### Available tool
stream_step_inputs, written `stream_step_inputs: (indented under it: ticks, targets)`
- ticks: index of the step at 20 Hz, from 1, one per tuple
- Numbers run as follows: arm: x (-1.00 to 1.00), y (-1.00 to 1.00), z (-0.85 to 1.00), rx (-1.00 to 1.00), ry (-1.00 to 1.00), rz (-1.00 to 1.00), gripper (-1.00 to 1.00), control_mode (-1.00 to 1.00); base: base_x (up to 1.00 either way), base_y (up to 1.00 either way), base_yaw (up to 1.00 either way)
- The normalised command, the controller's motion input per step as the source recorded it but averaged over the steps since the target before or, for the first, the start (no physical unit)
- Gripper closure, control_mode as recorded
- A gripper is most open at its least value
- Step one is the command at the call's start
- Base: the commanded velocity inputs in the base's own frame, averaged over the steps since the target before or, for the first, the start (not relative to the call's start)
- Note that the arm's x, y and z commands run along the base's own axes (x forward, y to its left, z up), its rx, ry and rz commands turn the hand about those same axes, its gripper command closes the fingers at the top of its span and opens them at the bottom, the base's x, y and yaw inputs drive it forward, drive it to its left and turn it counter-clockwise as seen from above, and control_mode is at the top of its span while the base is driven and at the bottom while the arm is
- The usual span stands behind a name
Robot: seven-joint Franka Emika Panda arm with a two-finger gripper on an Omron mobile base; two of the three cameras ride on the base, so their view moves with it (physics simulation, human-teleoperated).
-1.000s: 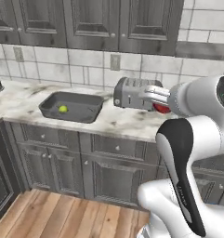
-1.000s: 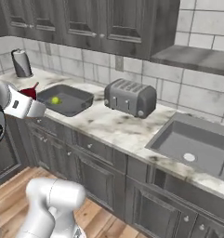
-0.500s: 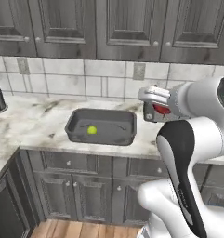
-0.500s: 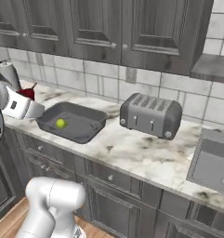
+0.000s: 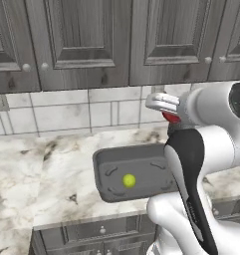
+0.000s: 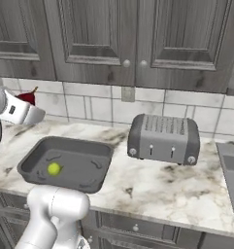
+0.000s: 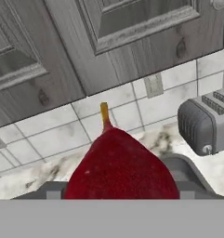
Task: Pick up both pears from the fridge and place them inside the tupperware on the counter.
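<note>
Gripper grasping red pear, raised above tupperware's back edge; yellow-green round object lying inside tupperware; tupperware near surface front edge; toaster just beside it.
</note>
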Motion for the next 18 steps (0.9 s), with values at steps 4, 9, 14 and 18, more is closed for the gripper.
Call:
stream_step_inputs:
  ticks: [4, 9, 14, 18]
  targets:
    - [0.06, 0.00, -0.20, 0.01, 0.25, 0.00, 1.00, -1.00, 0.29, 0.04, -0.09]
    - [-0.15, -0.01, -0.86, 0.01, 0.69, 0.00, 1.00, -1.00, 0.00, 0.00, 0.00]
    - [-0.08, 0.00, -0.69, 0.00, 0.31, -0.03, 1.00, -1.00, 0.00, 0.00, 0.00]
    - [0.01, -0.14, -0.61, 0.00, 0.01, -0.08, 1.00, -1.00, 0.00, 0.00, 0.00]
